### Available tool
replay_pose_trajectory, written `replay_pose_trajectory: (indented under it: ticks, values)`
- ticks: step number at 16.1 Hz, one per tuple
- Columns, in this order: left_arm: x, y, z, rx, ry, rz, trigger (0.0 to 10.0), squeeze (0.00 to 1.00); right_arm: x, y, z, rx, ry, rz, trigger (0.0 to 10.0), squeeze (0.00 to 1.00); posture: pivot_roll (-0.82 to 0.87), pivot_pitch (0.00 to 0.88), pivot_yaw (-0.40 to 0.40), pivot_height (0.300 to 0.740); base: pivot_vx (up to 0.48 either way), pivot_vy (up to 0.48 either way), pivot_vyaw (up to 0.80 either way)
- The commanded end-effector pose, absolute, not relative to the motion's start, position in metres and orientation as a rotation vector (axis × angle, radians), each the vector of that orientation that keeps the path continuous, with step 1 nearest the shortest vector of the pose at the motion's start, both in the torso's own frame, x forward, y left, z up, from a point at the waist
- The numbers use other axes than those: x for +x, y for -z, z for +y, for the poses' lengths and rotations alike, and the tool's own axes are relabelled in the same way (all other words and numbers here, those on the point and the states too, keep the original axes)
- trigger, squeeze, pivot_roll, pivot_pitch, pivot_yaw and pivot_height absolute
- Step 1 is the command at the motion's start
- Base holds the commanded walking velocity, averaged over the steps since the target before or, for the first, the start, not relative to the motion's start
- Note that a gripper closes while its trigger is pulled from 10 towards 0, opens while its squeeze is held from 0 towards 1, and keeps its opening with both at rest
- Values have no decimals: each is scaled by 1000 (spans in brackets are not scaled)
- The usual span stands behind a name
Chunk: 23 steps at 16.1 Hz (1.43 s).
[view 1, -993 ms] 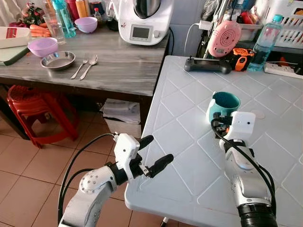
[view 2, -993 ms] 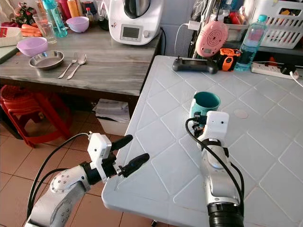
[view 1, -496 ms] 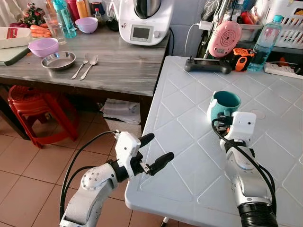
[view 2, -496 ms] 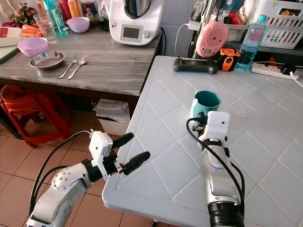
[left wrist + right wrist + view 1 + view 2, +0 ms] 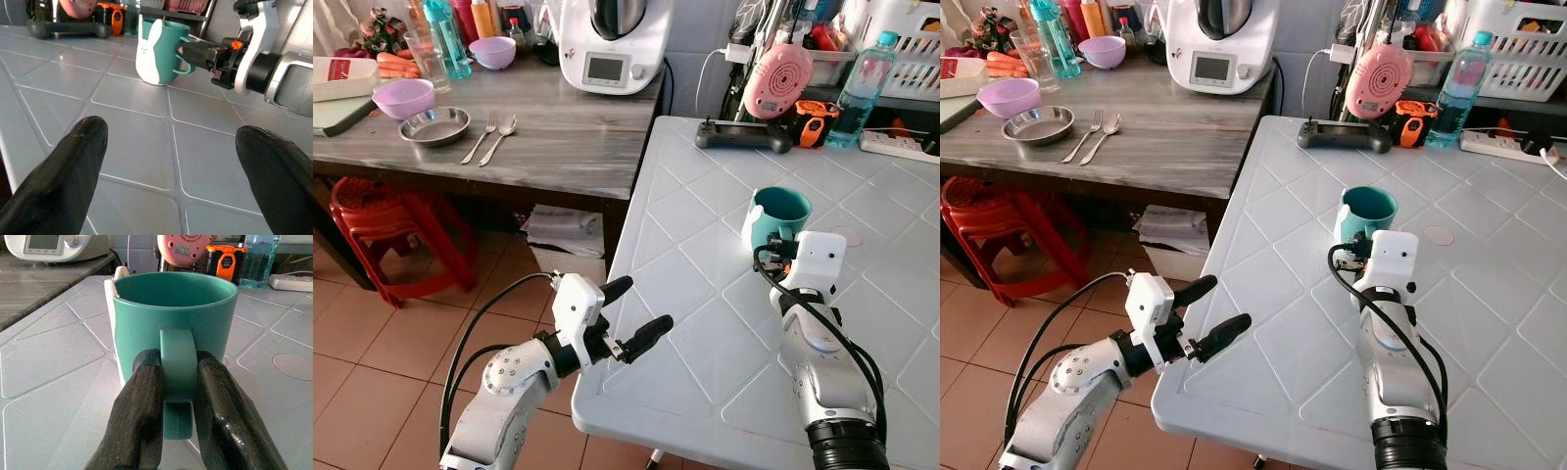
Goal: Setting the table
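Right of centre: right gripper (image 5: 178, 396) pinches the handle of the upright teal mug (image 5: 777, 213) on the white table (image 5: 705, 323). Lower left: left gripper (image 5: 631, 313) spread wide, holding nothing.

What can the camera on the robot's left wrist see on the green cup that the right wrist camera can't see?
The left wrist view alone shows the white bunny figure on the side of the teal ceramic mug, with the right gripper reaching in from the side. The right wrist view alone looks into the mug's hollow inside and shows both black fingers pinching its handle. Both show the mug standing on the white tiled table, and the orange-and-black device behind.
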<state>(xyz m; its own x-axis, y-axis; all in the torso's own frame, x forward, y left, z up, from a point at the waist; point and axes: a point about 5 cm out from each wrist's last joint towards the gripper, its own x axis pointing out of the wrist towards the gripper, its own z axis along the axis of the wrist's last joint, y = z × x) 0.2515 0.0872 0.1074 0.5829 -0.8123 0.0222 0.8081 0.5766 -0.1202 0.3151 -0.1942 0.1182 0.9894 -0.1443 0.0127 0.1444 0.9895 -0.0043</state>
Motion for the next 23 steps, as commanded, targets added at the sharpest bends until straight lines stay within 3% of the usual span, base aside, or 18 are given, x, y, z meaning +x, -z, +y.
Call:
replay_pose_trajectory:
  ticks: [1, 2, 4, 5, 6, 9, 13, 19, 23]
  values:
    - [256, -110, 88, -93, 931, 13, 10000, 0, 315, -124, -197, -4, 150, -42, 0, 0, -49, 0, 20, 740, 0, 0, 0]
    - [256, -110, 88, -93, 931, 13, 10000, 0, 315, -124, -197, -4, 150, -42, 0, 0, -49, 0, 20, 740, 0, 0, 0]
    - [274, -108, 98, -33, 746, 38, 10000, 0, 310, -132, -198, 0, 151, -75, 471, 0, -50, 0, 24, 740, 0, 0, 0]
    - [278, -108, 101, -17, 711, 45, 10000, 0, 307, -134, -199, 10, 155, -83, 7176, 0, -50, 0, 24, 740, 0, 0, 0]
    - [287, -110, 109, -14, 651, 40, 10000, 0, 300, -134, -200, 0, 146, -83, 10000, 0, -51, 0, 23, 740, 0, 0, 0]
    - [301, -116, 124, -9, 582, 22, 10000, 0, 283, -130, -204, -12, 134, -56, 10000, 0, -55, 0, 21, 740, 0, 0, 0]
    - [305, -115, 126, 3, 574, 25, 10000, 0, 273, -127, -212, 12, 164, -21, 10000, 0, -67, 0, 31, 740, 0, 65, -800]
    - [308, -115, 125, -8, 580, 15, 10000, 0, 272, -130, -203, 9, 130, -12, 10000, 0, -67, 0, 35, 740, 0, 394, -558]
    - [306, -112, 125, -9, 578, 17, 10000, 0, 272, -130, -204, 0, 130, -7, 10000, 0, -63, 0, 32, 740, 0, 475, 0]
